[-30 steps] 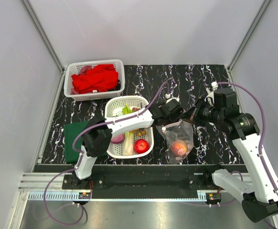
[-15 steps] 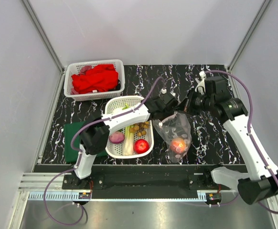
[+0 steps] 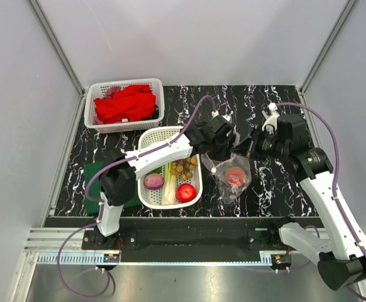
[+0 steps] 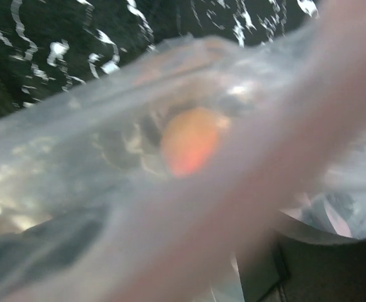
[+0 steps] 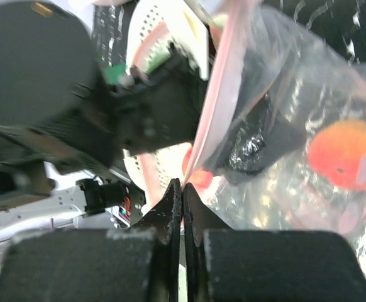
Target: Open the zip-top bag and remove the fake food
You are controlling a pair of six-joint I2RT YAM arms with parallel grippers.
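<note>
Just right of the white basket [image 3: 146, 135], the zip-top bag [image 3: 231, 187] hangs mouth-up with the peach [image 3: 236, 175] low inside. At the mouth, the right gripper [image 5: 180, 196] has its jaws pinched flat on the zip strip [image 5: 217, 88]. The left gripper [image 3: 226, 150] sits opposite, its jaws hidden.

The zip-top bag [image 3: 229, 190] is thin, clear plastic film, glossy and crinkled, with a smooth pinkish zip strip [image 5: 219, 94]. Inside it, the peach [image 5: 348, 155] is smooth orange plastic with a dull sheen. The apple [image 3: 185, 192] is glossy red plastic. The oval basket [image 3: 170, 129] and the rectangular basket [image 3: 126, 82] are white perforated plastic; the latter holds soft, matt red cloth [image 3: 125, 104]. The tabletop [image 3: 274, 189] is black with white marble-like veining. The right gripper [image 5: 182, 196] has matt black, finely grained fingers.
</note>
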